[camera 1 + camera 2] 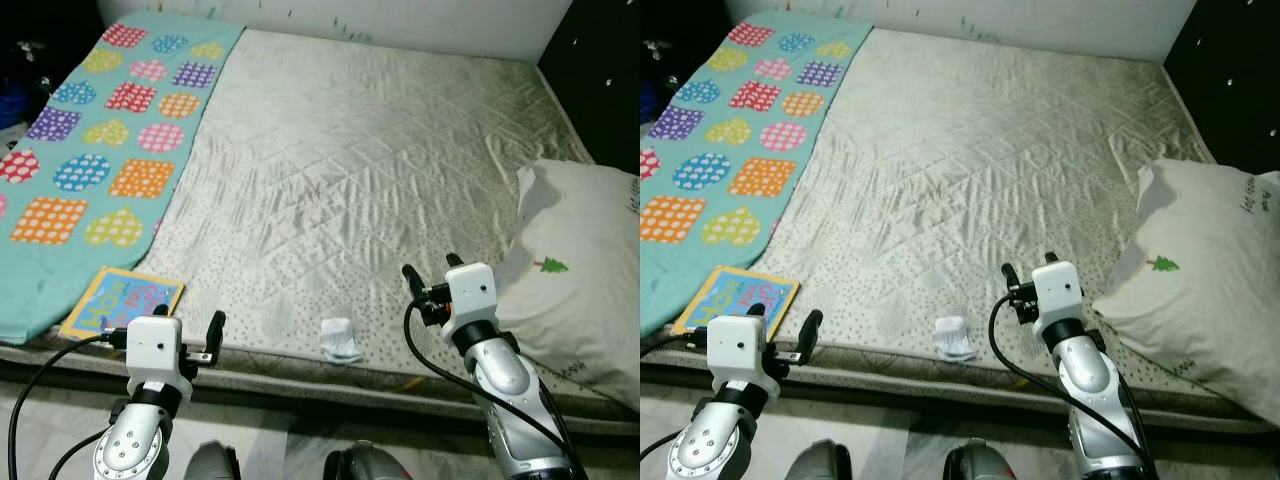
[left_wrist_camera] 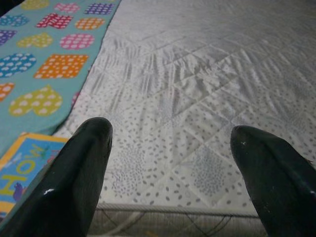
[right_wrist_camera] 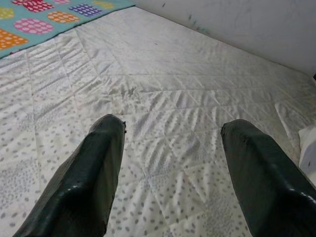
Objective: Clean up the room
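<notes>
Head views: a bare quilted mattress is seen, w/ a teal patterned blanket laid along its left side. A small white sock is found near the front edge, approx. midway between both arms. A kids' book lies at the front-left corner, partly on the blanket. A white pillow is set at the right.

Left wrist view: left pincer is held spread, empty, over the mattress edge, book beside it.

Right wrist view: right pincer is spread too, nothing pinched, above the mattress.
</notes>
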{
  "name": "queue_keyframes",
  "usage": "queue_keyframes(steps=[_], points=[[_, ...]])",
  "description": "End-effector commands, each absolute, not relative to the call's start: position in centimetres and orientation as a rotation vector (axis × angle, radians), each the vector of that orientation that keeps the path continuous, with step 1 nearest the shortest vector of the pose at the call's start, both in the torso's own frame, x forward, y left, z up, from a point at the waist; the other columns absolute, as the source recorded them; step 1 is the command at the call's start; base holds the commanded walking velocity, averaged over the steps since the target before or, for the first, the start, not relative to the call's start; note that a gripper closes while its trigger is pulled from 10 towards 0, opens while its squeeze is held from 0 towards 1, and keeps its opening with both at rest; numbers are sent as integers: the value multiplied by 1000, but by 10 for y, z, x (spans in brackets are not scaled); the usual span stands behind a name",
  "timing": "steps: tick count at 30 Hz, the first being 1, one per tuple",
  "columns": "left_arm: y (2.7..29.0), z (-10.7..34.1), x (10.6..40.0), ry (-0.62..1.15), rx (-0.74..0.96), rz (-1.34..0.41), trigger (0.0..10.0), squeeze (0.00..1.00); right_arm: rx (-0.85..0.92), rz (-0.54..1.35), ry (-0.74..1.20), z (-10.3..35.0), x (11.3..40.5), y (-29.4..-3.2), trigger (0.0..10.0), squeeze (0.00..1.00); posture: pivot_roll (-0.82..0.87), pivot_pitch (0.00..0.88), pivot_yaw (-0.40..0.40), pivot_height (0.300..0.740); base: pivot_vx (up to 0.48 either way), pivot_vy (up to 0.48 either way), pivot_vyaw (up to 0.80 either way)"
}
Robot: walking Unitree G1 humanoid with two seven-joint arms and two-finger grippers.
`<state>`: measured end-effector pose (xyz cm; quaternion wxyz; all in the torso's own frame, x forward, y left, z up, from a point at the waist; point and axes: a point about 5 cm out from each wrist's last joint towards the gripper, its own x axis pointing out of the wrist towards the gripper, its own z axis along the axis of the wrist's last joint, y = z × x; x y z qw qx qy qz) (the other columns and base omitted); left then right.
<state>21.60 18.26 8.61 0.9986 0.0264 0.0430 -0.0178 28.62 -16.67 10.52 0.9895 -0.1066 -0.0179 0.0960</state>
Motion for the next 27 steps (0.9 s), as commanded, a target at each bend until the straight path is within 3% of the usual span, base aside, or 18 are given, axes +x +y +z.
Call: queue_keyframes(steps=[1, 8, 19, 27], points=[[184, 84, 214, 100, 41, -24, 10000, 0, -212, 187, -33, 106, 285, -171, 10000, 0, -15, 219, -78, 658, 0, 0, 0], [184, 84, 214, 101, 39, -20, 10000, 0, -201, 201, -37, 107, 285, -170, 10000, 0, -15, 220, -80, 658, 0, 0, 0], [183, 84, 214, 107, 32, -18, 10000, 0, -192, 224, -37, 107, 284, -168, 10000, 0, -17, 226, -81, 604, 0, 0, 0], [183, 84, 215, 105, 25, -24, 10000, 0, -188, 231, -38, 107, 284, -167, 10000, 0, -18, 228, -81, 599, 0, 0, 0]])
